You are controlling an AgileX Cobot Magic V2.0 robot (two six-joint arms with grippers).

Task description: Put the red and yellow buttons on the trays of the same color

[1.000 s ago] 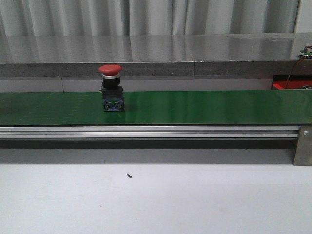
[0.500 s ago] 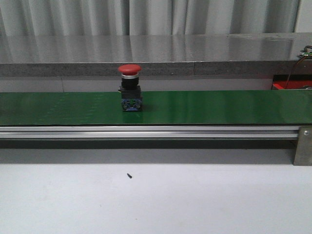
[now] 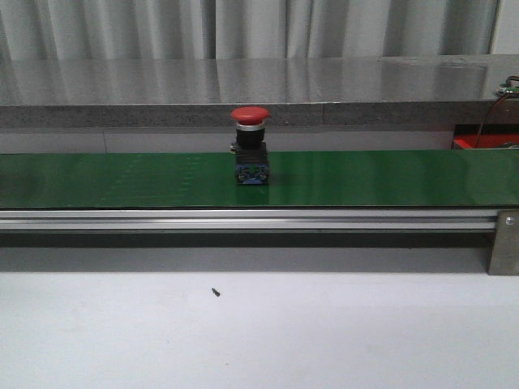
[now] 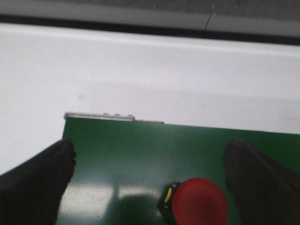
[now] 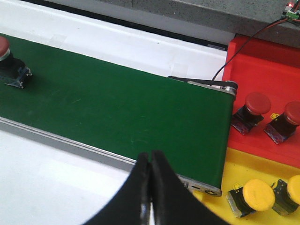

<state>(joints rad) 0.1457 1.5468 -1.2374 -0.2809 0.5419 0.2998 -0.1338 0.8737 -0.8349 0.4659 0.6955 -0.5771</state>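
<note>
One red button point(image 3: 250, 148) stands upright on the green conveyor belt point(image 3: 389, 177), roughly at the belt's mid-length in the front view, mushroom cap up, black body and blue base below. Nothing else rides the belt near it. An aluminium rail point(image 3: 243, 219) runs along the belt's near edge, a metal bracket point(image 3: 503, 241) at the rail's right end. Near side of the rail: pale tabletop point(image 3: 324, 332) with one small dark speck point(image 3: 215, 292). Far side of the belt: grey stone-like ledge point(image 3: 243, 89), then pleated grey curtain point(image 3: 243, 28).

Left gripper point(image 4: 150, 180) hangs over the belt, fingers wide apart, a second red button's cap between them and closer to one finger; no contact visible. Right gripper point(image 5: 150, 176) has its fingers pressed together, holding nothing, above the rail.

Past the belt's end, right wrist view: red tray point(image 5: 262, 65) holding two red buttons point(image 5: 251, 111); next to it the yellow tray point(image 5: 253, 171) holding two yellow buttons point(image 5: 251, 197). A thin black cable point(image 5: 243, 40) crosses the red tray's rim.
</note>
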